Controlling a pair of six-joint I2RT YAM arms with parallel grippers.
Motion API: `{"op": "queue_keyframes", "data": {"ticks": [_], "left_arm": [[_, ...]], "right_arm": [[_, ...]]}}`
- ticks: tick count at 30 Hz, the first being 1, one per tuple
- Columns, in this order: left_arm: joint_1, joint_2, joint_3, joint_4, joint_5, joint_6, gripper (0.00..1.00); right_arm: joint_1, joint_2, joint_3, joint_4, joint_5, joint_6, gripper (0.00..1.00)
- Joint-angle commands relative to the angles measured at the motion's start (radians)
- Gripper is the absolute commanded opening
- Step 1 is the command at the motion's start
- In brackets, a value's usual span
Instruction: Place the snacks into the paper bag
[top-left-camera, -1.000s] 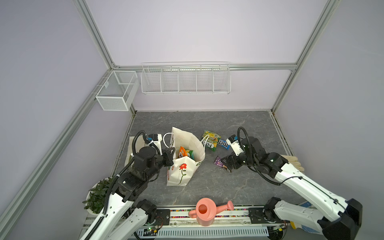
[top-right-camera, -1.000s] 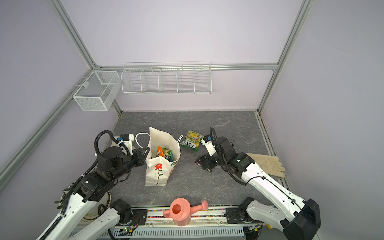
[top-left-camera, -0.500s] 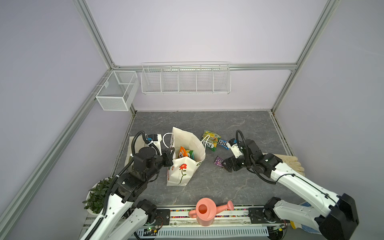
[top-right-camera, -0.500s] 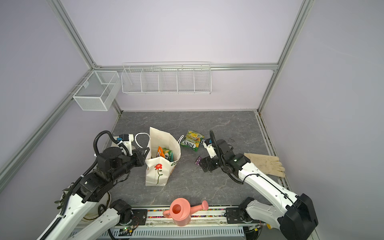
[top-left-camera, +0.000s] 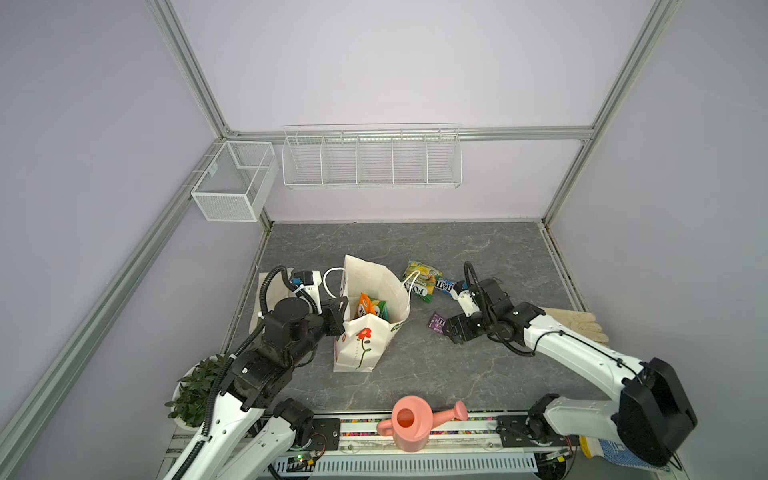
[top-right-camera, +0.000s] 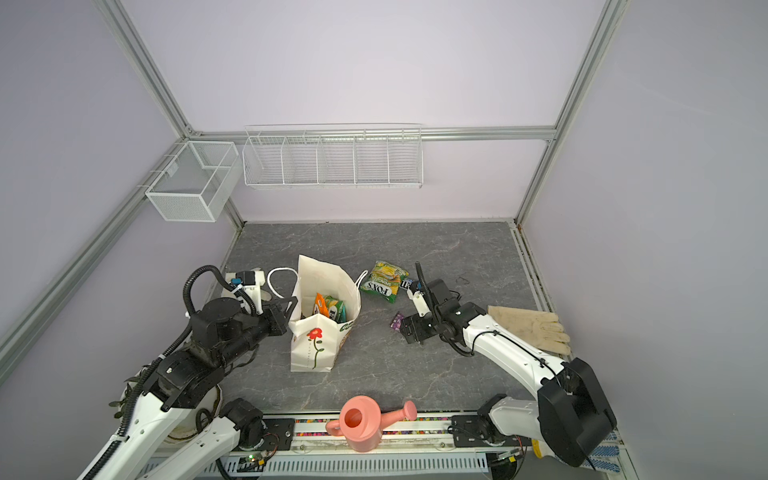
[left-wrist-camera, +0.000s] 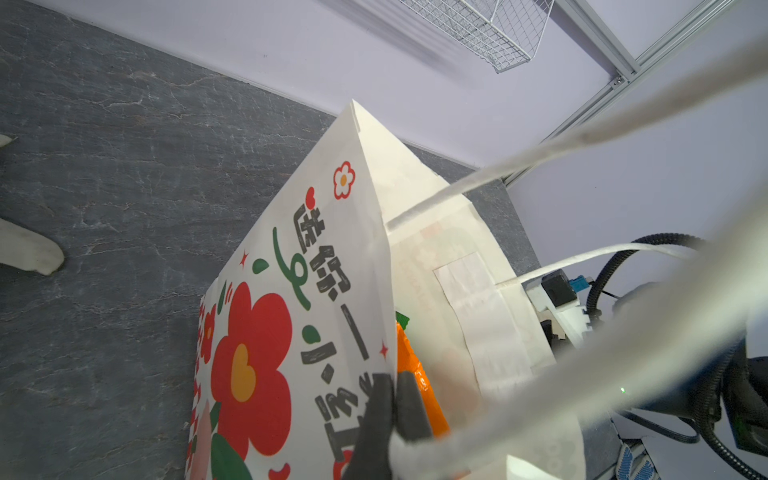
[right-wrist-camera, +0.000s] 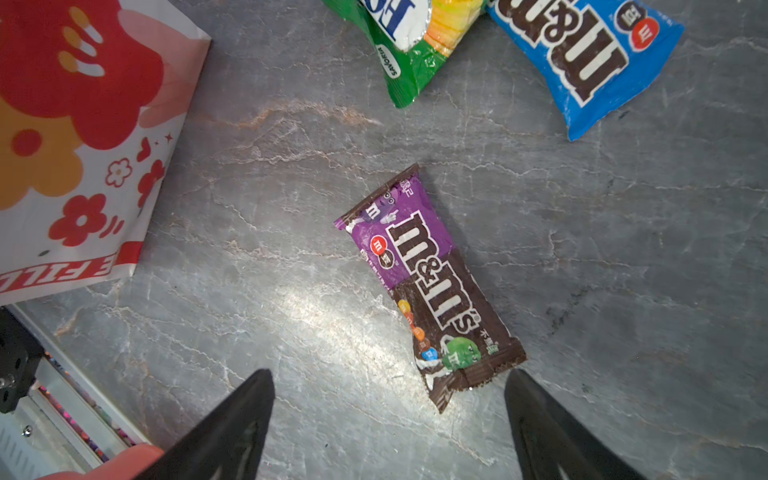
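The cream paper bag (top-left-camera: 360, 340) (top-right-camera: 316, 338) stands upright and open, left of centre. My left gripper (top-left-camera: 338, 316) (left-wrist-camera: 392, 415) is shut on its rim (left-wrist-camera: 386, 257), one finger outside and one inside. An orange packet (top-left-camera: 365, 303) and a green packet (top-left-camera: 379, 309) stick up inside the bag. The purple M&M's pack (right-wrist-camera: 428, 282) (top-left-camera: 437, 322) lies flat on the table. My right gripper (right-wrist-camera: 388, 399) (top-left-camera: 451, 330) hangs open just above the pack's brown end, holding nothing. A green-yellow FOX'S bag (top-left-camera: 420, 280) (right-wrist-camera: 411, 37) and a blue M&M's pack (right-wrist-camera: 582, 54) (top-left-camera: 444, 285) lie behind it.
A pink watering can (top-left-camera: 411, 424) stands at the front edge. Beige gloves (top-left-camera: 573, 326) lie at the right, and a potted plant (top-left-camera: 195, 386) sits at the front left. A beige cloth piece (top-left-camera: 268, 299) lies behind my left arm. Wire baskets (top-left-camera: 372, 158) hang on the back wall.
My right gripper has sunk slightly toward the purple pack, still open. The left gripper and the bag have not moved.
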Motion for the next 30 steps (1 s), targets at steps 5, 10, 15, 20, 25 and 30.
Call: {"op": "queue_keyframes", "data": {"ticks": [5,10,15,20,25,30], "left_arm": [[-0.001,-0.01,-0.027,-0.002,-0.009,0.005,0.0],[-0.001,-0.01,-0.032,0.005,-0.005,0.004,0.0],[-0.001,-0.016,-0.033,0.0,-0.007,0.004,0.0],[-0.001,-0.016,-0.037,0.003,-0.006,0.003,0.0],[-0.001,-0.016,-0.036,0.0,-0.006,0.004,0.0],[-0.001,-0.015,-0.039,0.006,-0.007,0.004,0.0]], "right_arm": [[-0.009,0.071,-0.009,0.021,0.0,0.01,0.88],[-0.013,0.099,-0.011,0.021,0.004,0.01,0.88],[-0.012,0.133,0.006,-0.003,0.026,0.011,0.87],[-0.012,0.163,0.012,-0.005,0.035,0.014,0.86],[-0.012,0.184,0.015,-0.005,0.026,0.015,0.85],[-0.012,0.197,0.023,-0.009,0.04,0.014,0.85]]}}
